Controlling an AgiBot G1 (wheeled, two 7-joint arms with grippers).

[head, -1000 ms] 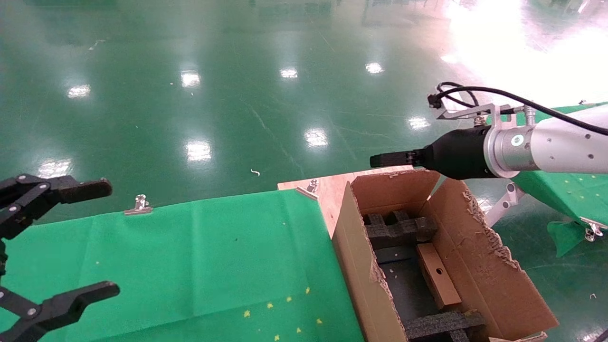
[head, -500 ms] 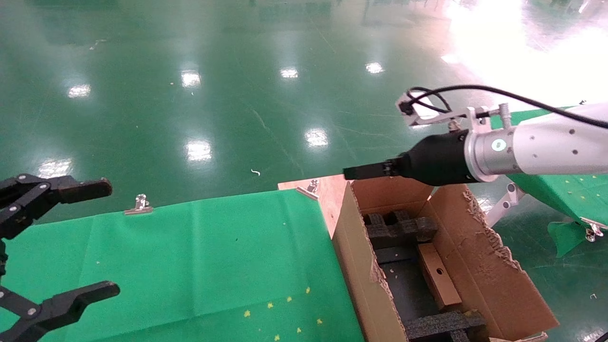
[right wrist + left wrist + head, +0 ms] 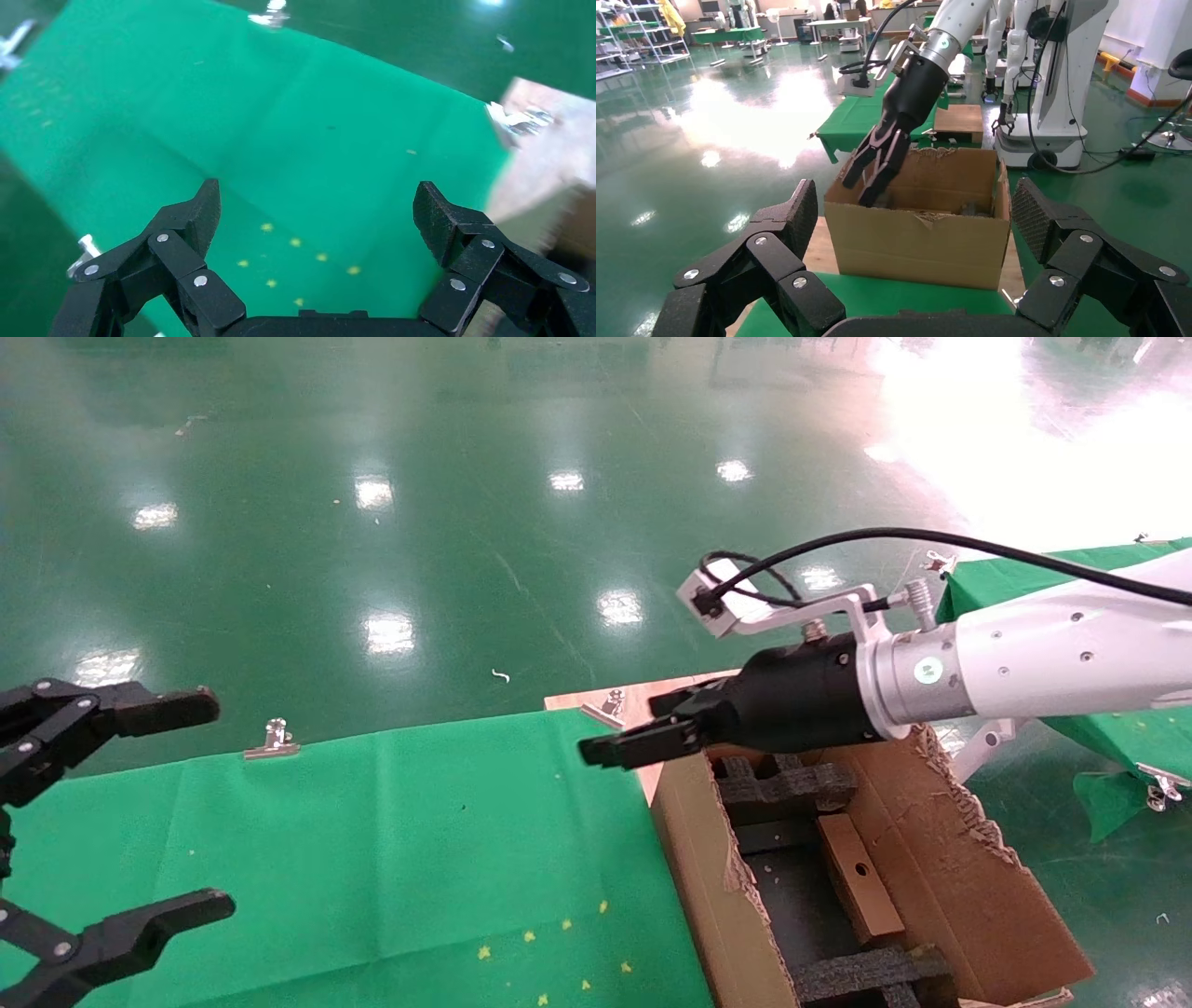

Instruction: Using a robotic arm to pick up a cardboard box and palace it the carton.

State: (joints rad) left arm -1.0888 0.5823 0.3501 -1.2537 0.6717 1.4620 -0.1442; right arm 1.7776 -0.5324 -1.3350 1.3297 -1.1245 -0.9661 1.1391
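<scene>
The large brown carton [image 3: 941,859] with ragged flaps stands at the right end of the green table; it also shows in the left wrist view as the carton [image 3: 919,242]. Inside it, among black foam inserts [image 3: 787,784], the slim cardboard box [image 3: 857,882] lies along the right wall, its small round hole facing up. My right gripper [image 3: 631,733] hangs open and empty over the carton's far left corner, pointing toward the green cloth; its own camera shows the right gripper [image 3: 318,203] over bare cloth. My left gripper [image 3: 207,806] is parked open at the left edge.
A green cloth [image 3: 372,840] covers the table, held by metal clips [image 3: 272,740] on the far edge. A bare wooden board [image 3: 652,710] shows behind the carton. A second green-covered table [image 3: 1117,710] stands to the right. Glossy green floor lies beyond.
My right arm has swung left, from above the carton's far edge to over its left corner and the table edge. The left arm and the cardboard box have not moved.
</scene>
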